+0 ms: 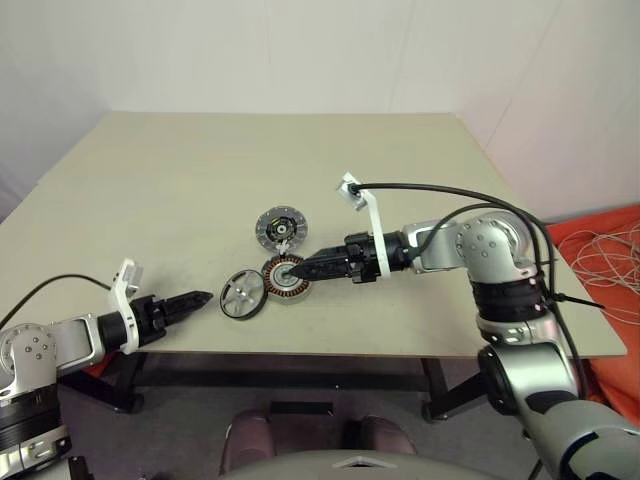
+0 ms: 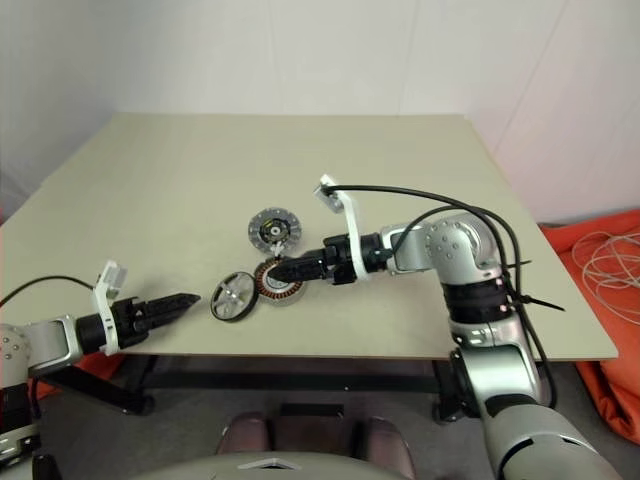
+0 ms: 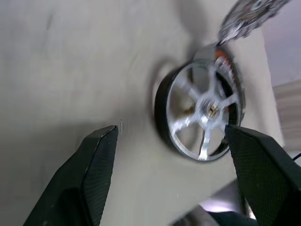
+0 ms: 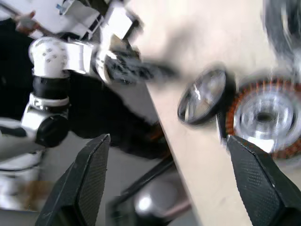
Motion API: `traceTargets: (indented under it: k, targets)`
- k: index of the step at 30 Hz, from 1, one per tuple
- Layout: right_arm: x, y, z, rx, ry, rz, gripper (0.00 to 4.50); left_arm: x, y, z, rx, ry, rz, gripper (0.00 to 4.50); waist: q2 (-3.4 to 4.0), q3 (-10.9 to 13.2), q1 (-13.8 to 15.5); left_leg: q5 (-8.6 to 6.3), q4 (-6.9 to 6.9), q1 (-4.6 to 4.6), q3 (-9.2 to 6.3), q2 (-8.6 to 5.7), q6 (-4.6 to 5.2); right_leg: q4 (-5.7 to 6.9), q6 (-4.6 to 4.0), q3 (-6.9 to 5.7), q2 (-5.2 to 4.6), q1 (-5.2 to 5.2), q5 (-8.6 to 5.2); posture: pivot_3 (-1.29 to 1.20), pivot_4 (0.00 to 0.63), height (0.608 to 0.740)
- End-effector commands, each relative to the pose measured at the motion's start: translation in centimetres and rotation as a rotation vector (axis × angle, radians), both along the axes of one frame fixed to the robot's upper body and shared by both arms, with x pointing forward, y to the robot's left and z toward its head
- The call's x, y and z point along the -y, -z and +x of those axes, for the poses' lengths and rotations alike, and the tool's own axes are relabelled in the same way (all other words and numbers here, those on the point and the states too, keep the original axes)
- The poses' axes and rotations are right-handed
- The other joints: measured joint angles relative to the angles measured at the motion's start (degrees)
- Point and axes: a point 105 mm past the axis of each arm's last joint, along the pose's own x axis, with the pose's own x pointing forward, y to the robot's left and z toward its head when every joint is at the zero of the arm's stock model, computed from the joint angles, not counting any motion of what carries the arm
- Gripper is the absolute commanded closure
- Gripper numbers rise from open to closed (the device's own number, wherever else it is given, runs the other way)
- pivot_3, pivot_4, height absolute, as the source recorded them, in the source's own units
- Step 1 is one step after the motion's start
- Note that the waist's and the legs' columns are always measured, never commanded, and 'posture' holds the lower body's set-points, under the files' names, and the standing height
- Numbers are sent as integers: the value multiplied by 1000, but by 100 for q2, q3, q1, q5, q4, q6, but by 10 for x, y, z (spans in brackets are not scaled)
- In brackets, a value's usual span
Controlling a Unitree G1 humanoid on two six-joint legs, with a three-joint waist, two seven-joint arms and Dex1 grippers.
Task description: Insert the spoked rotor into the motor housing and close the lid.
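Observation:
The motor housing [image 1: 283,278], with copper windings and a silver hub, sits near the table's front edge. The spoked rotor [image 1: 242,294] rests just left of it, tilted, with its rim against the housing. The dark patterned lid [image 1: 279,228] stands open just behind both. My right gripper [image 1: 293,270] reaches in from the right and hovers over the housing [image 4: 265,117], open and holding nothing. My left gripper [image 1: 205,297] points at the rotor [image 3: 202,117] from the left, a short gap away, open and holding nothing.
The beige table [image 1: 200,180] is bare apart from these parts, which lie close to its front edge. On the floor to the right lies an orange cloth [image 1: 600,260] with coiled white cable. A white wall stands behind.

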Motion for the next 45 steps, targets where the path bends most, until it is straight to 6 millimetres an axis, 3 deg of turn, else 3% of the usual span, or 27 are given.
traceTargets:
  k: [1,5,11,27,45]
  targets:
    - [-3,-22,-4,364,-106,62,0,3,-6,-3,13,-26,-108,658,-1,0,17,-7,2,-1,0,-2,13,-6,2,0,-3,3,0,0,0,740]
    - [5,-21,6,600,-163,-6,0,17,7,-16,-40,-5,-132,658,-5,-3,15,-9,12,-7,0,-2,17,-8,3,-2,-4,3,-1,0,0,740]
    - [7,-21,9,663,-196,-5,0,29,14,-14,-64,-26,-173,658,1,-6,12,-10,15,12,0,-5,21,-9,3,-5,-5,27,-1,0,0,740]
    - [5,-18,8,691,-214,5,0,78,15,16,-57,-37,-294,658,12,-11,148,-12,37,25,-6,-9,28,-31,21,-17,-15,80,-5,0,0,740]
    - [5,-17,10,688,-200,2,0,102,2,30,-10,4,-357,658,9,-10,114,-14,24,-3,-7,-2,39,-42,27,-23,-12,59,-5,0,0,740]
